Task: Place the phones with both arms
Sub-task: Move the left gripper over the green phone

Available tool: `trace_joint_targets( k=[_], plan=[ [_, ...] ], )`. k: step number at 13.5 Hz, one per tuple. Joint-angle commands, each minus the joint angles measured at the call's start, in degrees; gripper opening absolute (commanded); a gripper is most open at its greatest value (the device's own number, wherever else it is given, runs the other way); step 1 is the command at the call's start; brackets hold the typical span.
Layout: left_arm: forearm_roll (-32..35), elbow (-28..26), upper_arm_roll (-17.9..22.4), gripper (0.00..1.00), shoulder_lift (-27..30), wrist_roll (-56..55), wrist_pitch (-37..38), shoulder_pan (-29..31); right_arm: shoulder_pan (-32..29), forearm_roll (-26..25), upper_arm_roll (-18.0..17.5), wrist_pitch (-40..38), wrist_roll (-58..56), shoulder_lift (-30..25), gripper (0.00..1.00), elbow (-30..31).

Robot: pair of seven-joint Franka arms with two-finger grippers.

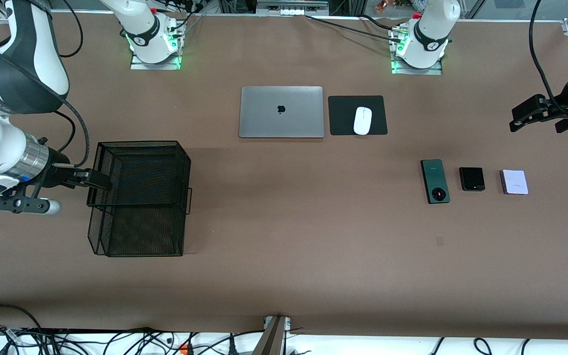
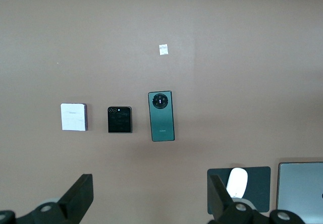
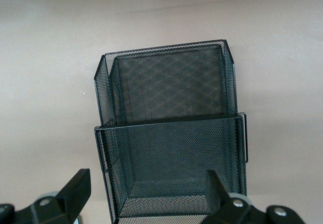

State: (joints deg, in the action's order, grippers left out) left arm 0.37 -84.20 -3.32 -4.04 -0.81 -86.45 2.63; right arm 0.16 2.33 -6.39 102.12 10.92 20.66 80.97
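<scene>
Three phones lie in a row toward the left arm's end of the table: a dark-green slab (image 1: 435, 181), a small black one (image 1: 472, 178) and a pale-lilac one (image 1: 514, 182). The left wrist view shows them too: green (image 2: 161, 116), black (image 2: 119, 119), lilac (image 2: 73, 117). My left gripper (image 1: 514, 119) is open and empty in the air, over bare table beside the row (image 2: 150, 193). My right gripper (image 1: 109, 181) is open and empty over the edge of a black mesh basket (image 1: 138, 148), which fills the right wrist view (image 3: 166, 47) below the gripper (image 3: 147, 188).
A closed grey laptop (image 1: 281, 112) lies near the arm bases, with a white mouse (image 1: 362, 120) on a black pad (image 1: 343, 116) beside it. The basket has two compartments. A small white tag (image 2: 163, 49) lies on the table nearer the front camera than the phones.
</scene>
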Motion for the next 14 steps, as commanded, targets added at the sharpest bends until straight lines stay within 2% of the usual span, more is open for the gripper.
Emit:
trace_joint_targets(
  k=[1, 7, 10, 14],
  plan=[
    [-1.43, -0.61, 0.07, 1.0, 1.23, 0.64, 0.67, 0.18, 0.19, -0.75, -0.9, -0.25, 1.37, -1.59, 1.0, 1.3],
    [-0.73, -1.49, 0.24, 1.0, 0.71, 1.52, 0.32, 0.53, 0.11, -0.58, -0.81, -0.08, 1.56, -1.5, 1.0, 1.3],
    [-0.73, -2.19, 0.24, 1.0, -2.27, 1.52, -1.17, 0.8, 0.2, -0.4, -0.81, 0.1, 1.65, -1.33, 1.0, 1.3],
    [-0.64, -13.41, 0.33, 1.0, -2.55, 1.52, -14.23, 1.06, 0.2, -0.22, -0.81, 0.1, 1.65, -1.24, 1.0, 1.3]
  ],
)
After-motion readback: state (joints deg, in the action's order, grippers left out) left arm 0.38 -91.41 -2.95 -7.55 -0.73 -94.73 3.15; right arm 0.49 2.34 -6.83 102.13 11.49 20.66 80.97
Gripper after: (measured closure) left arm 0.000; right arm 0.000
